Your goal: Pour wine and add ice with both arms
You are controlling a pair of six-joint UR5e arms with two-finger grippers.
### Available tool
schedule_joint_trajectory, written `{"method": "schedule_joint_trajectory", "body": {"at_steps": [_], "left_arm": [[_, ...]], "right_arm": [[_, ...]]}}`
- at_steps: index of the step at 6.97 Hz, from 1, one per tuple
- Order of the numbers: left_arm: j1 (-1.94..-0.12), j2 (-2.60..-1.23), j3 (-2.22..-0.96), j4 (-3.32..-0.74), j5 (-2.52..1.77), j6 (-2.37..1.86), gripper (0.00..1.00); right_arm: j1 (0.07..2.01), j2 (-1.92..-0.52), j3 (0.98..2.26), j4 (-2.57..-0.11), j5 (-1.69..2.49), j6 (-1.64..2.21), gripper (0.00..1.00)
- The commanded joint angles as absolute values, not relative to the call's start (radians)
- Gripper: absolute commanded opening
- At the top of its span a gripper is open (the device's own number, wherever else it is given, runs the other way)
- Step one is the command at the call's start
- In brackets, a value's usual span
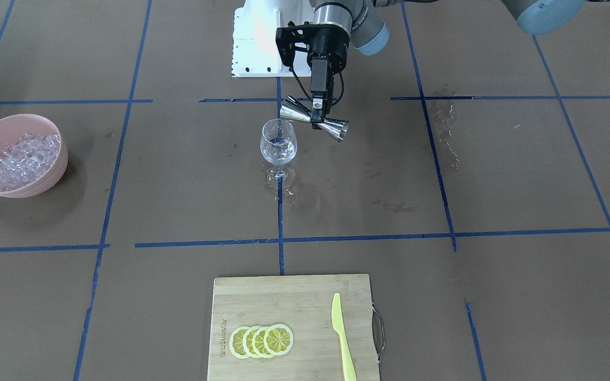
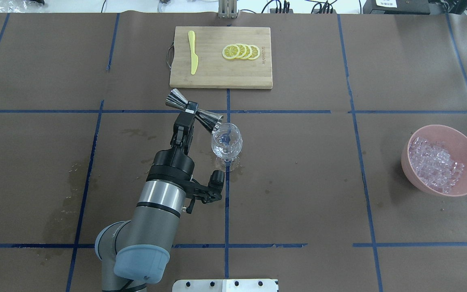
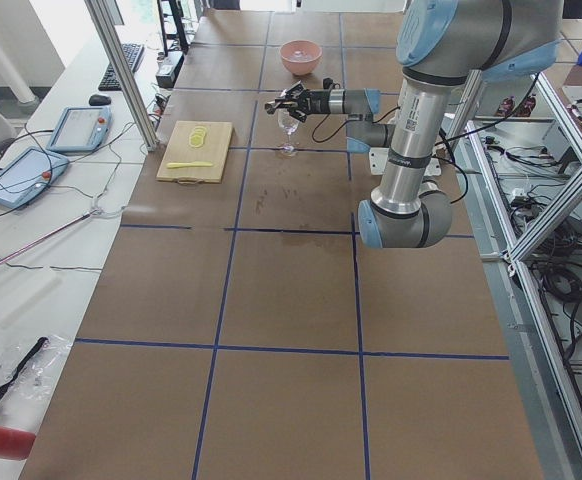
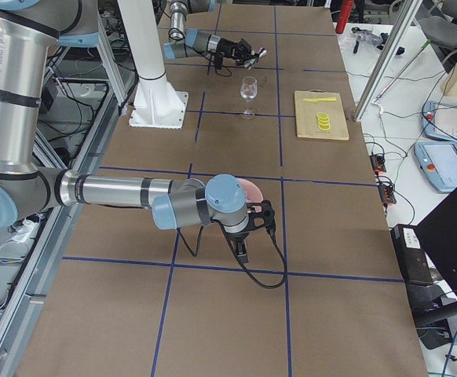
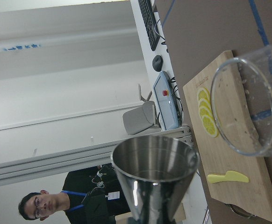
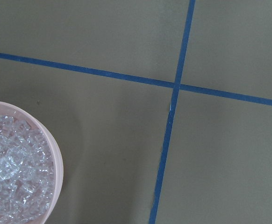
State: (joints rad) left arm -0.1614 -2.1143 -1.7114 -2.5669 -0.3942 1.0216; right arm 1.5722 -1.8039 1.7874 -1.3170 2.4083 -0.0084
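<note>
Left jaws clamp tilted jigger [image 1: 294, 112] over glass [image 1: 278, 145]; bowl [image 1: 45, 182] holds ice [image 1: 21, 159]; right jaws unclear.

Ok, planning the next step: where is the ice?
In the overhead view the ice sits in the pink bowl at far right, well apart from the wine glass.

Both arms are grey metal tubes, the left arm [image 2: 152, 227] and the right arm [image 4: 111, 191] alike. Rounded light-blue caps [image 2: 140, 261] close their joints. On the left arm, a polished silver band [image 2: 162, 198] sits behind a black wrist block [image 2: 172, 164]. Its gripper [image 2: 190, 108] is black, slim and two-fingered. Thin black cables [image 1: 297, 80] loop beside the wrist. The white base [image 1: 254, 42] bears a row of dark screws [image 1: 247, 69].
</note>
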Motion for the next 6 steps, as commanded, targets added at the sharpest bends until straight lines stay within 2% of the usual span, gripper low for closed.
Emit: {"method": "schedule_joint_trajectory", "body": {"at_steps": [1, 4, 6], "left_arm": [[-0.143, -2.112, -1.710, -2.678, -0.393, 1.022, 0.00], [-0.152, -2.088, -1.727, -2.908, -0.402, 1.023, 0.00], [-0.152, -1.978, -1.741, -3.036, -0.457, 1.023, 0.00]], "right_arm": [[1.572, -1.809, 1.787, -1.316, 2.408, -0.009, 1.00], [1.572, -1.810, 1.792, -1.316, 2.408, -0.009, 1.00], [1.572, -1.810, 1.796, -1.316, 2.408, -0.011, 1.00]]}}
